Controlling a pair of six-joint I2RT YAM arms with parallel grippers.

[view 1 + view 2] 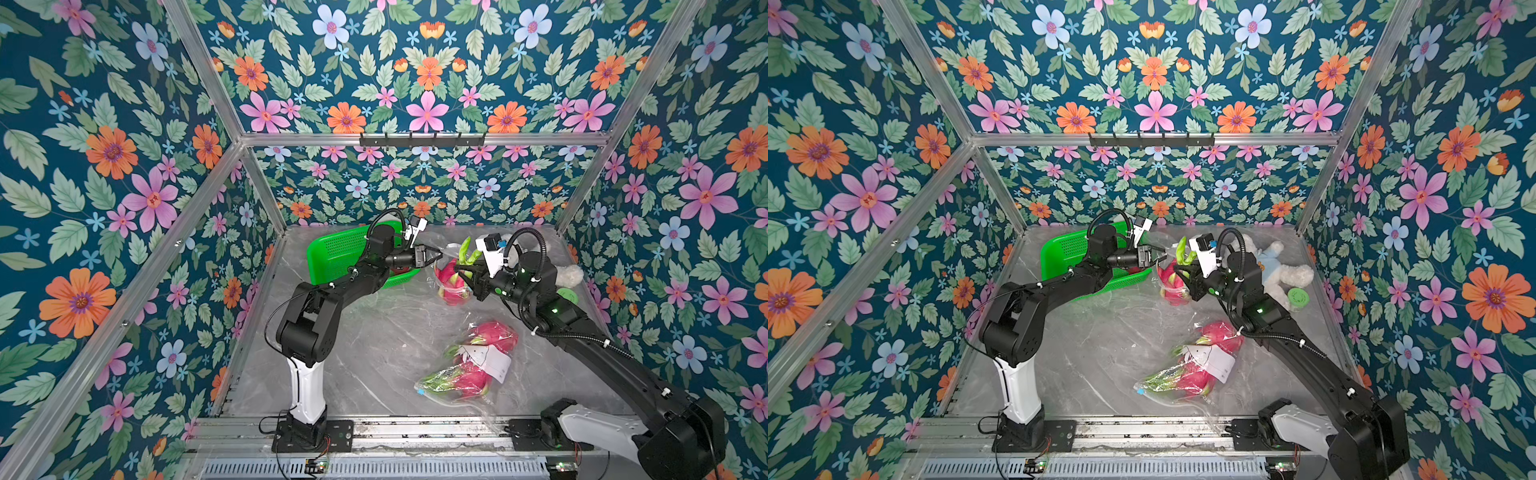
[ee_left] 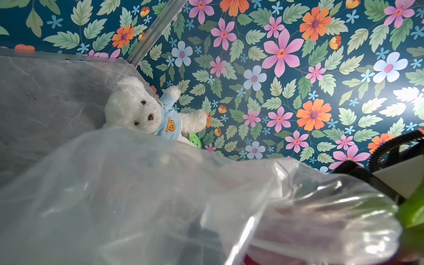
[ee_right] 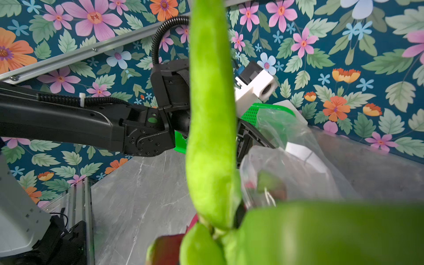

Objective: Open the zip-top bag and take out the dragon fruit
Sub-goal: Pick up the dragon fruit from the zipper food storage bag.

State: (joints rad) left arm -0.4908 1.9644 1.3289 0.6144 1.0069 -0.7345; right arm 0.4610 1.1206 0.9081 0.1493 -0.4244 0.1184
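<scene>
A clear zip-top bag [image 1: 445, 250] [image 1: 1166, 248] hangs at the back of the table, and my left gripper [image 1: 434, 254] [image 1: 1160, 254] is shut on its edge. A magenta dragon fruit [image 1: 449, 277] [image 1: 1172, 283] stands in it, its green scales sticking up out of the plastic. My right gripper [image 1: 463, 271] [image 1: 1183, 272] is shut on those scales. In the right wrist view the green scales [image 3: 211, 114] hide the jaws. In the left wrist view the bag's plastic [image 2: 160, 195] covers the jaws.
A second clear bag [image 1: 484, 359] with a white label lies at the front right, holding two dragon fruits [image 1: 498, 336] [image 1: 465, 380]. A green basket [image 1: 338, 253] stands tilted at the back left. A white teddy bear [image 1: 1285, 266] and a green lid [image 1: 1298, 297] lie behind the right arm.
</scene>
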